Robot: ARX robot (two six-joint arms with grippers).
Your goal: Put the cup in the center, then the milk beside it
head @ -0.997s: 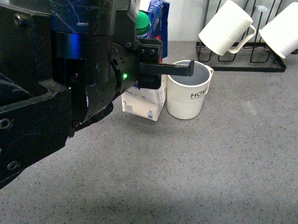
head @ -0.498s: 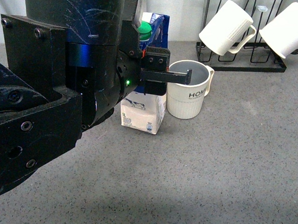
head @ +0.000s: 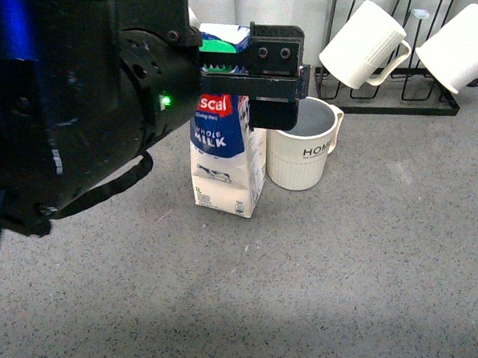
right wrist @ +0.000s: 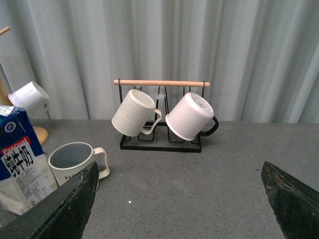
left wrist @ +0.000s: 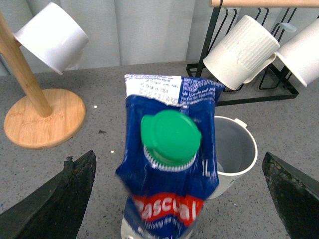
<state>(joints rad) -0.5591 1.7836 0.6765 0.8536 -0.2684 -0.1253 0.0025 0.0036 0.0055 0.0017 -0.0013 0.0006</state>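
My left end effector (left wrist: 174, 167) is spreading wide around the top of the tall blue-and-white milk carton with green cap (head: 222, 160), without touching it. The carton is standing near the middle of the grey tabletop (head: 347, 261), just beside the off-white smooth lettered mug (head: 302, 152).

A ribbed mug (head: 366, 44) and a smooth mug (head: 457, 47) hang tilted on the black wire rack (head: 387, 105).

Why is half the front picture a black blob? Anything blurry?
Front view: the left arm sits close to the lens, dark and soft-edged; milk and cup behind are sharp. Left wrist view: the milk's red label is blurred. Right wrist view: evenly lit, sharp.
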